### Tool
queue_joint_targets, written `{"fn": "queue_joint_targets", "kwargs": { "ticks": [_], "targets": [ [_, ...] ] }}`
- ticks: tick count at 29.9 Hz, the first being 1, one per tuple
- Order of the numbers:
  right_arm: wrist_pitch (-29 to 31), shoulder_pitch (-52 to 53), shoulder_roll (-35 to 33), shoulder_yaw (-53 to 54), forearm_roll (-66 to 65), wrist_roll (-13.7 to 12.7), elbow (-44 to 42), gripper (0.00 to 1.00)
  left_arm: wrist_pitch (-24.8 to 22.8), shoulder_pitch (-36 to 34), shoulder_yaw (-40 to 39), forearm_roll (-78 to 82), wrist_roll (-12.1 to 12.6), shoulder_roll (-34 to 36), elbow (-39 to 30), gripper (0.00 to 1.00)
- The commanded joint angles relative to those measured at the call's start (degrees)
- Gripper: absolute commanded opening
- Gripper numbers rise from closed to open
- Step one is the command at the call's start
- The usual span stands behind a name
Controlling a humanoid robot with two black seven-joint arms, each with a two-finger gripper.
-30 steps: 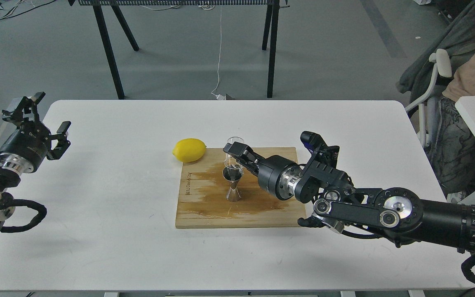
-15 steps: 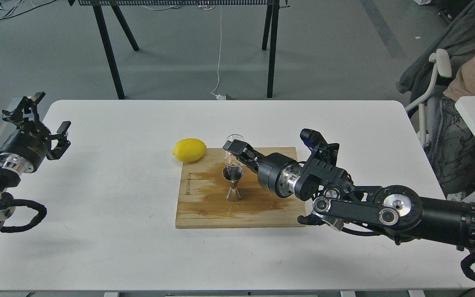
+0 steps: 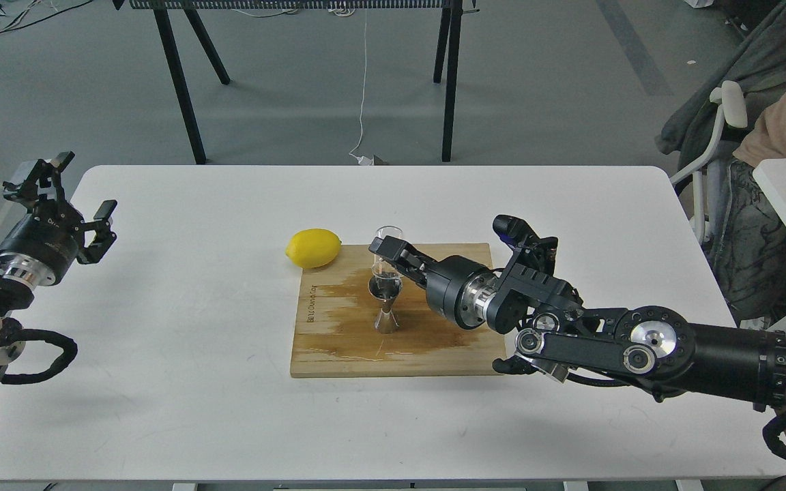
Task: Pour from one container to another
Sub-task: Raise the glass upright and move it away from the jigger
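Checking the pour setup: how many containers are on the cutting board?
1: the steel jigger; the glass cup is up in the air, in the right end effector.

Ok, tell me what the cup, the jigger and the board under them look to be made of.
Glass cup: clear, colourless, glass or maybe clear plastic; the board shows through it.
Jigger: shiny metal, likely polished steel, with mirror-like reflections on its cones.
Cutting board: pale wood with visible grain and printed lettering near its left edge; the darker patches look like wet stains.
The right gripper grips the cup.
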Motion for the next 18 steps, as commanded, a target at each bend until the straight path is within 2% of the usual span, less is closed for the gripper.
{"fn": "queue_joint_targets", "kwargs": {
  "ticks": [1, 18],
  "targets": [
    [0.0, 0.3, 0.0, -0.2, 0.0, 0.0, -0.1, 0.47, 0.0, 0.0, 0.0, 0.0, 0.0, 0.0, 0.0, 0.99],
    [0.0, 1.3, 0.1, 0.7, 1.4, 0.0, 0.1, 0.47, 0.0, 0.0, 0.0, 0.0, 0.0, 0.0, 0.0, 0.99]
  ]
}}
